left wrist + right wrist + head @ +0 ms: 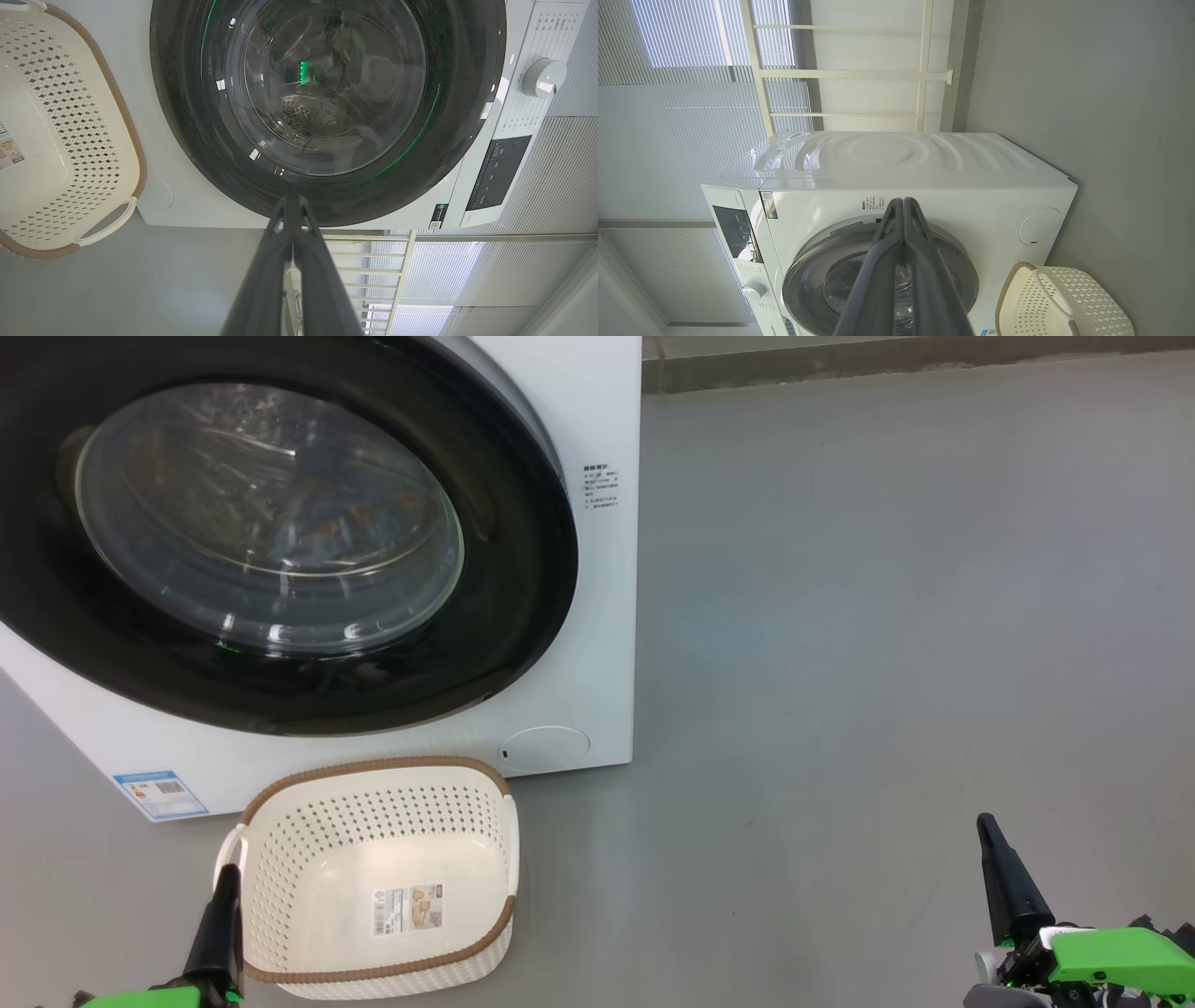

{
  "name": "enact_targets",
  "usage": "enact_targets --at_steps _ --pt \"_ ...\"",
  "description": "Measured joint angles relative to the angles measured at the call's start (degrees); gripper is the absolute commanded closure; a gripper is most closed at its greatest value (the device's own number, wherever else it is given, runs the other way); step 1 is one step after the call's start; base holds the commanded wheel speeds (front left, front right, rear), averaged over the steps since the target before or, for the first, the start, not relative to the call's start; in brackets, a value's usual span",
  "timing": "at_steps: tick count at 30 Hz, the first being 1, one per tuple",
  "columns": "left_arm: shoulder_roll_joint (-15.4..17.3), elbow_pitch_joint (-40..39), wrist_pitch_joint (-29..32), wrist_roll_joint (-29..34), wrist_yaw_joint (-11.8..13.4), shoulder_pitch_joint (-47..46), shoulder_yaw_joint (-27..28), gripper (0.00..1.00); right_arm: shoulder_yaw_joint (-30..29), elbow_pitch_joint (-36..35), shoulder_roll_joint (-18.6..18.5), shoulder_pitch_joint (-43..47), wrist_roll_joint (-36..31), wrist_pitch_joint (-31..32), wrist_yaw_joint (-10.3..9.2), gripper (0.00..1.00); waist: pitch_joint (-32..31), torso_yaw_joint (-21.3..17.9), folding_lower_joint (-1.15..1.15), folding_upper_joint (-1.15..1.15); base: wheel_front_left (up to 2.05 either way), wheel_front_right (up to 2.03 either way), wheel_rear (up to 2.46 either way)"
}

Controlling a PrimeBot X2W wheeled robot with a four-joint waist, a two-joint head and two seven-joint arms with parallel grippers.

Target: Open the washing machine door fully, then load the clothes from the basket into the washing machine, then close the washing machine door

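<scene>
Looking at a job most likely all done: the washing machine door point(523, 569) pushed shut against the front of the big white washing machine point(602, 429), far and to the left. Peeking through the round glass, little bits of orange-brown, maybe the clothes point(322, 527) tucked inside the drum, though too blurry to be sure. Sitting on the floor just in front of the machine, near and left, the basket point(373, 767), with nothing in it but the paper label point(408, 908) on its bottom, probably set close to make the reach to the drum short. Parked low at the near left, just beside the basket's handle, the left gripper point(228, 877), fingers pressed together and holding nothing. Parked low at the near right, well apart from everything, the right gripper point(988, 831), pinched closed too, with nothing in it. Likely held back and low to stay out of the door's way. Underneath, a smooth grey floor point(887, 616), a little shiny. Behind the machine, pale window blinds point(668, 116) and a white railing point(850, 74). Low on the machine's front, a round cap point(546, 747) and a blue sticker point(161, 793).
</scene>
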Motion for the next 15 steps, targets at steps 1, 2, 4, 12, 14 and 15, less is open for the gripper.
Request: enact_targets --at_steps 1,2,4,12,14,15 --pt "0.0 0.0 0.0 0.0 0.0 0.0 0.0 1.0 0.0 0.0 0.0 0.0 -0.1 0.0 0.0 1.0 0.0 0.0 0.0 0.0 0.0 0.0 0.0" --pt "0.0 0.0 0.0 0.0 0.0 0.0 0.0 1.0 0.0 0.0 0.0 0.0 -0.1 0.0 0.0 1.0 0.0 0.0 0.0 0.0 0.0 0.0 0.0" --pt "0.0 0.0 0.0 0.1 0.0 0.0 0.1 1.0 0.0 0.0 0.0 0.0 -0.1 0.0 0.0 1.0 0.0 0.0 0.0 0.0 0.0 0.0 0.0" --pt "0.0 0.0 0.0 0.4 0.0 0.0 0.1 1.0 -0.2 0.0 0.0 0.0 -0.1 0.0 0.0 1.0 0.0 0.0 0.0 0.0 0.0 0.0 0.0" --pt "-0.1 0.0 0.0 0.4 0.0 0.0 0.1 1.0 -0.3 0.0 0.1 0.0 -0.1 0.4 0.0 1.0 0.0 0.0 0.0 0.0 0.0 0.0 0.0" --pt "-0.1 0.0 0.0 0.4 0.0 0.0 0.1 1.0 -0.3 0.0 0.1 0.0 -0.1 0.4 0.0 1.0 0.0 0.0 0.0 0.0 0.0 0.0 0.0"
